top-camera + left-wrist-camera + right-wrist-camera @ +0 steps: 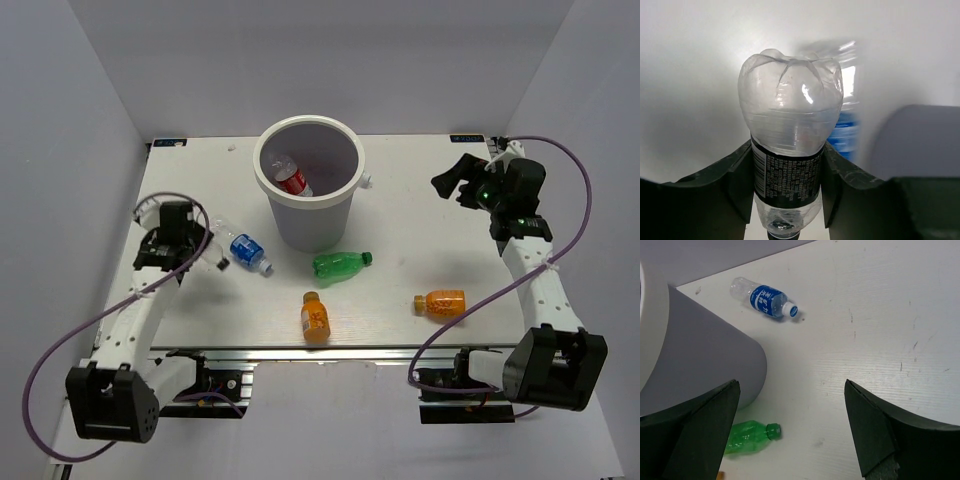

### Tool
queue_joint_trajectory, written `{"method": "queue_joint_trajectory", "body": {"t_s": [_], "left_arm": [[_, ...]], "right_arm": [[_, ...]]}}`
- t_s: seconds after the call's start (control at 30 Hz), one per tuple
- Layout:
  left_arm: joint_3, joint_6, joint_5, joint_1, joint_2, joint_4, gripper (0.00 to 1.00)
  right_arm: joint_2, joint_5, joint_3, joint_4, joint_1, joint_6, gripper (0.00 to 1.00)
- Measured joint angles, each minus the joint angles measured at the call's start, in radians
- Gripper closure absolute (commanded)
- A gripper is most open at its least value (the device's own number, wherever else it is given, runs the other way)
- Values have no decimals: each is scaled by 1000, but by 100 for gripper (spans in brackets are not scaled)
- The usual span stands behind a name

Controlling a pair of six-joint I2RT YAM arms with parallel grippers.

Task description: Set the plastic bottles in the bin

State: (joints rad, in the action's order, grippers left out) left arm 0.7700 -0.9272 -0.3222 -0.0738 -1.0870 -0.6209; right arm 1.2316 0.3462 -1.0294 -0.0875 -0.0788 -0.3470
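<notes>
White tabletop [420,240], walled. Your left gripper [786,165] — clamped round the black-cap bottle [790,100] at its label, likely for a sure lift, left of the bin [310,228]. Right gripper [791,390] — spread, empty, right of it. Red-label bottle [292,179] inside; blue-label bottle [247,251], green bottle [340,266], orange bottle [315,315], second orange bottle [440,302] lie in front.

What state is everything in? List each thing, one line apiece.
Bin: upright, holding one bottle.
Red-label bottle: inside the bin, tilted.
Black-label bottle: clamped at its label.
Blue-label bottle: lying on the table, capped.
Green bottle: lying, capped.
Middle orange bottle: lying.
Right orange bottle: lying.
Left gripper: shut on the black-label bottle.
Right gripper: open, empty.
</notes>
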Motion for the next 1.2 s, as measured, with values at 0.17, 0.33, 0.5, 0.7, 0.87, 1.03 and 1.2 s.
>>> {"method": "queue_joint_trajectory", "body": {"t_s": [0.17, 0.33, 0.5, 0.7, 0.87, 1.03, 1.2], "left_arm": [[256, 83, 69, 0, 68, 121, 65], [414, 175, 305, -16, 20, 362, 60], [600, 282, 443, -119, -155, 477, 53], [805, 412, 504, -252, -384, 449, 40], [837, 484, 529, -287, -473, 389, 15], [853, 519, 547, -290, -516, 345, 2], [915, 529, 564, -290, -535, 325, 2]], "right_arm": [[-36, -11, 76, -3, -8, -23, 11], [-73, -100, 99, -84, -19, -43, 11], [-185, -187, 145, -134, -27, -70, 11], [-341, -304, 229, -252, -31, -110, 11], [-415, -400, 242, -404, -32, -126, 11], [-475, -428, 242, -554, -32, -132, 11], [-452, -447, 235, -727, -32, -116, 11]]}}
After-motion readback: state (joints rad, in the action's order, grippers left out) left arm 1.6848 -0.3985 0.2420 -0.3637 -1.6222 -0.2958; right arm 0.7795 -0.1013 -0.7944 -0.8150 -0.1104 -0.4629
